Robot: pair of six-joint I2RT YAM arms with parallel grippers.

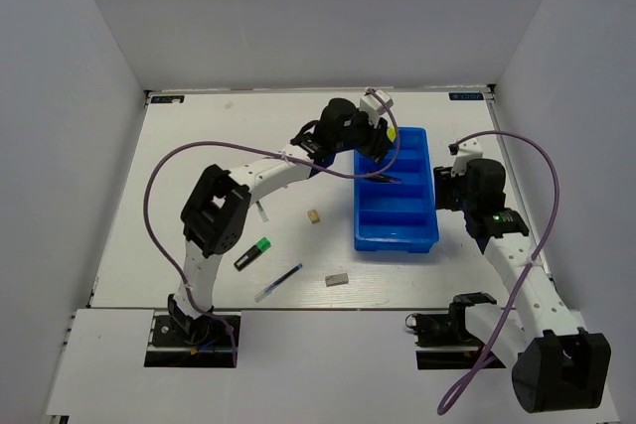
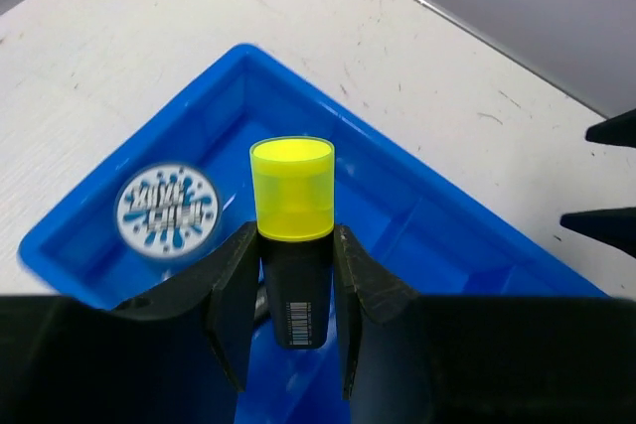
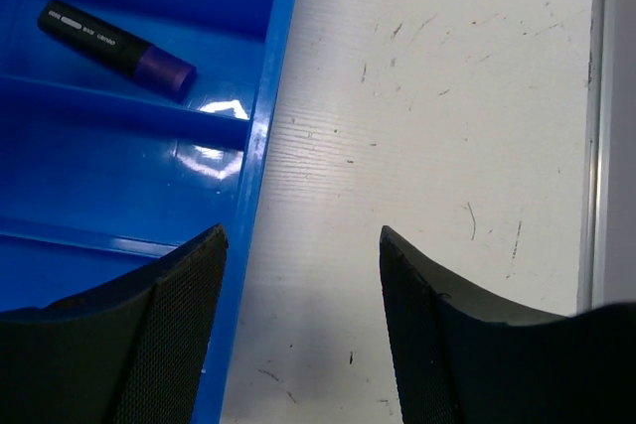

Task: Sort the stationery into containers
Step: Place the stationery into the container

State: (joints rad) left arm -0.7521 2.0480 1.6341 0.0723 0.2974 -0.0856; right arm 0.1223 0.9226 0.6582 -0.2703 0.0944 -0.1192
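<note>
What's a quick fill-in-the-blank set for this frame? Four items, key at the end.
1. The left gripper is shut on a black highlighter whose cap is ____.
2. The round disc lying in the tray is printed white and ____.
3. The loose highlighter in a tray compartment has a ____ end.
4. The right gripper, beside the tray, is ____ and holds nothing.
Missing words: yellow; blue; purple; open.

Right gripper [image 3: 300,245]: I see the fingers spread wide with nothing between them. One finger hangs over the blue tray [image 3: 266,126] wall, the other over the scuffed white table [image 3: 447,146]. Beyond the tray-side finger, a purple-capped highlighter [image 3: 114,47] lies in a compartment.
</note>
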